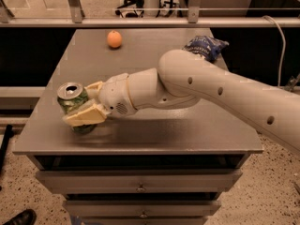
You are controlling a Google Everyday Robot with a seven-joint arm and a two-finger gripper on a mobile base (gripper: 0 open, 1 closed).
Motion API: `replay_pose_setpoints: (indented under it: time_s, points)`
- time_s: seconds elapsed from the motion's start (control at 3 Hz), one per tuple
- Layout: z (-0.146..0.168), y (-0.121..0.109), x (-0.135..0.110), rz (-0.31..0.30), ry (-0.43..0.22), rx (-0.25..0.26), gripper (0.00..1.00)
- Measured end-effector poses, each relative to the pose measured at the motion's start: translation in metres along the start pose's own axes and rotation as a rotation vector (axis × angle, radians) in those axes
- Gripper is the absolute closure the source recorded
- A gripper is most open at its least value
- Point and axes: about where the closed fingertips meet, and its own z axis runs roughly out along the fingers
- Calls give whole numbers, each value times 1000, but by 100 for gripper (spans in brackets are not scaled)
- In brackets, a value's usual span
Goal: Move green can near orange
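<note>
One green can stands near the table's near-left corner, the gripper closing round it. One orange lies far back; one blue bag far right.

One close camera looks down over the table front, tool near-left.

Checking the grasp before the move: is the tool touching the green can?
Touching. The camera view shows the tool at the table's front left, its fingers still closing on either side of the green can.
</note>
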Motion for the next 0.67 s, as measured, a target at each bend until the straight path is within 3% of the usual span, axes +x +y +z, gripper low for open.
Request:
replay_pose_setpoints:
  time_s: [0.33,0.67]
  points:
    - [-17,-14,-5,-6,-15,55,88]
    - [-70,-53,-23,-60,-26,174,100]
